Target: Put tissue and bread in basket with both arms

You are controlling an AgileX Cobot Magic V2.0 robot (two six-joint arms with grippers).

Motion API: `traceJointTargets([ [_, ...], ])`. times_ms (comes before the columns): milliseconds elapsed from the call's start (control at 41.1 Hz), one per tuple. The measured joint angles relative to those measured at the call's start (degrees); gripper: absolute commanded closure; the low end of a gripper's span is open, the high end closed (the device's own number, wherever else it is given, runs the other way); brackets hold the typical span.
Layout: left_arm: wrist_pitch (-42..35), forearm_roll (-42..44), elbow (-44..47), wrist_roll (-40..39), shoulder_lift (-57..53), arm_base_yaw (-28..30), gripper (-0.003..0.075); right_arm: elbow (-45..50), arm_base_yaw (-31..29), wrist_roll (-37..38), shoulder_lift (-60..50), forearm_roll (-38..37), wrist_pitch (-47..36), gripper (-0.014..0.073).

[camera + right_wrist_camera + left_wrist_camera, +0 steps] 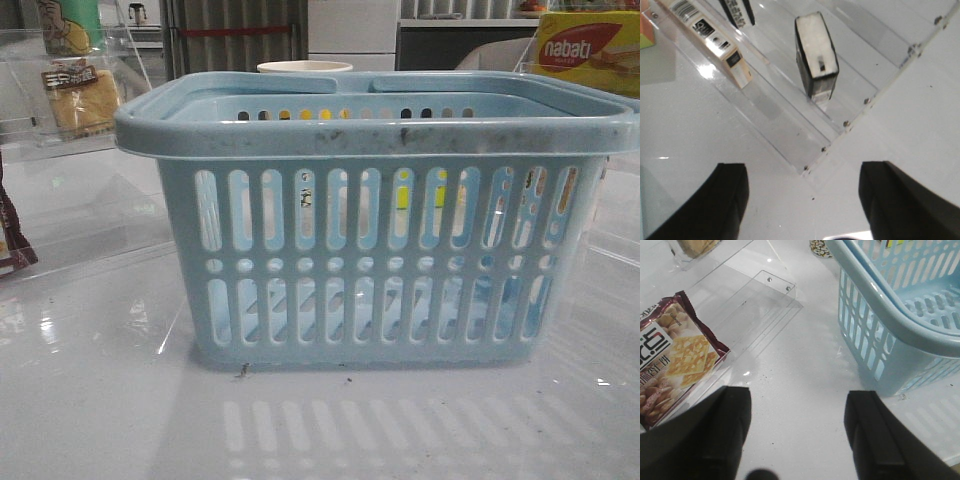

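Both claws, left gripper and right gripper, hang spread and empty beside the basket, where a careless reach risks snagging its rim

Your left gripper hung open over the bare white table, its dark fingers set wide apart. The pale blue basket stood near one side, and a brown cracker packet lay in a clear tray on the other.
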Motion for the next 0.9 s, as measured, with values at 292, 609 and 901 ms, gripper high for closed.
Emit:
traceJointTargets([
  [292,-0.08,0.0,0.0,0.0,0.0,0.0,0.0265,-12.35,-0.14,-2.24,14.51,-0.4,2.43,0.0023],
  [609,-0.79,0.0,0.0,0.1,0.0,0.0,0.0265,-17.52,-0.14,-2.89,22.03,-2.72,2.09,0.0233],
  [901,-2.53,0.0,0.44,0.1,0.0,0.0,0.0265,-17.75,-0.14,-2.95,20.85,-2.95,1.6,0.037],
])
